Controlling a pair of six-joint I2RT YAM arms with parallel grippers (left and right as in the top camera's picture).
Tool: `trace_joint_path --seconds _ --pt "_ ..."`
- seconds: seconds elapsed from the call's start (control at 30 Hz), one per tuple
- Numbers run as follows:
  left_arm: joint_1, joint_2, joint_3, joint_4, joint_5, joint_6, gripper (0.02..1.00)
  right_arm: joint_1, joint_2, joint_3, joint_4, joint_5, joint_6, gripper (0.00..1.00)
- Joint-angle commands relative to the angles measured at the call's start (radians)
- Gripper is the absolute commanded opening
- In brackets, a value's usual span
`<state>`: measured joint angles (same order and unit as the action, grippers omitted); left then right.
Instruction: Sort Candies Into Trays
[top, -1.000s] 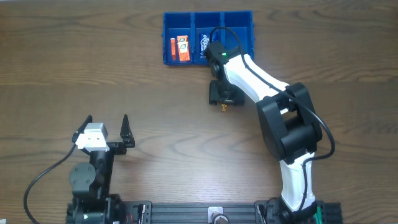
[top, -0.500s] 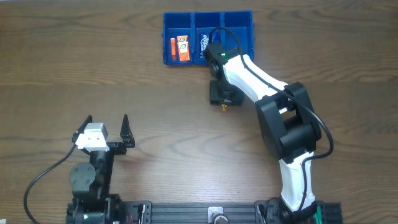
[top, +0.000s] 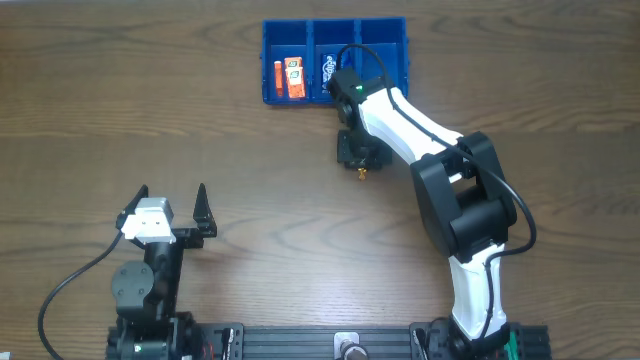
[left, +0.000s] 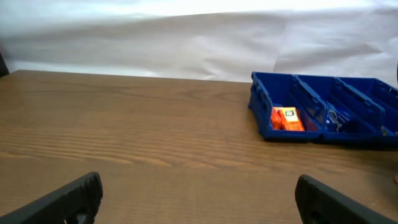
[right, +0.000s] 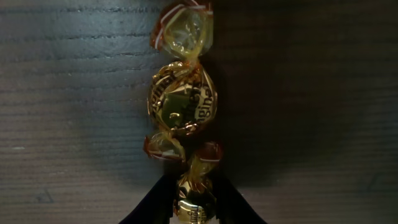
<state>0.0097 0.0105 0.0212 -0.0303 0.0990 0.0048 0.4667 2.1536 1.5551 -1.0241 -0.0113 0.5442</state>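
Two gold-wrapped candies (right: 182, 102) lie near the blue tray (top: 267, 60).

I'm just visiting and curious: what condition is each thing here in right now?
Left gripper: open, empty.
Right gripper: shut on held gold candy.
Loose gold candy: lying on table.
Blue tray: orange candies in one end compartment, blue-wrapped candy in middle.
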Motion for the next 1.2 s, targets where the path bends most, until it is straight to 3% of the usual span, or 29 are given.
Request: trace_joint_path --seconds 0.03,0.33,0.53,0.77,0.87,1.0,1.2 --pt "0.003 -0.006 -0.016 -0.04 0.013 0.011 0.998 -0.008 0.024 -0.005 0.0 0.01 0.002 0.183" --pt "0.003 -0.006 -0.016 -0.04 0.013 0.011 0.998 -0.046 -0.011 -0.005 -0.032 0.028 0.003 0.141" --pt "0.003 -0.006 -0.016 -0.04 0.013 0.011 0.998 -0.05 -0.195 0.057 -0.072 0.098 -0.027 0.119" --pt "0.003 -0.006 -0.016 -0.039 0.013 0.011 0.998 -0.065 -0.275 0.396 -0.157 0.312 -0.03 0.119" --pt "0.003 -0.006 -0.016 -0.04 0.013 0.011 0.996 -0.074 -0.242 0.552 -0.138 0.371 -0.092 0.126" --pt "0.003 -0.006 -0.016 -0.04 0.013 0.011 0.998 -0.095 -0.195 0.631 -0.01 0.381 -0.188 0.126" --pt "0.003 -0.006 -0.016 -0.04 0.013 0.011 0.998 -0.136 -0.086 0.631 0.131 0.346 -0.226 0.128"
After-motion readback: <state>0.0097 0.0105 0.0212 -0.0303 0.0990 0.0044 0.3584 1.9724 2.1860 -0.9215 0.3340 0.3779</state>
